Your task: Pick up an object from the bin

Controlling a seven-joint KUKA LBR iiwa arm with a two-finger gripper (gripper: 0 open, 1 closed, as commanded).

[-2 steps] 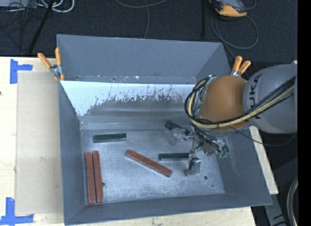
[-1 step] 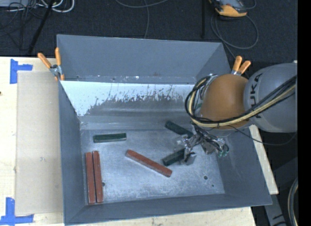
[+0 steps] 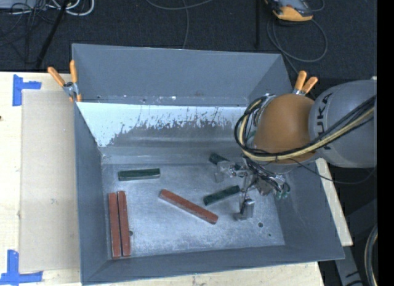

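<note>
My gripper [image 3: 233, 185] is down at the right of the bin floor, under the orange wrist cover. It is open: one fingertip [image 3: 246, 208] touches down near the front, the other [image 3: 217, 159] is further back. A short dark green bar [image 3: 220, 196] lies slanted on the floor between them, not lifted. A longer red-brown bar [image 3: 188, 206] lies diagonally just left of it, apart from the fingers.
A second dark green bar [image 3: 138, 173] lies at the middle left. Two red-brown bars [image 3: 119, 224] lie side by side along the left wall. The arm and its cables hang over the bin's right side.
</note>
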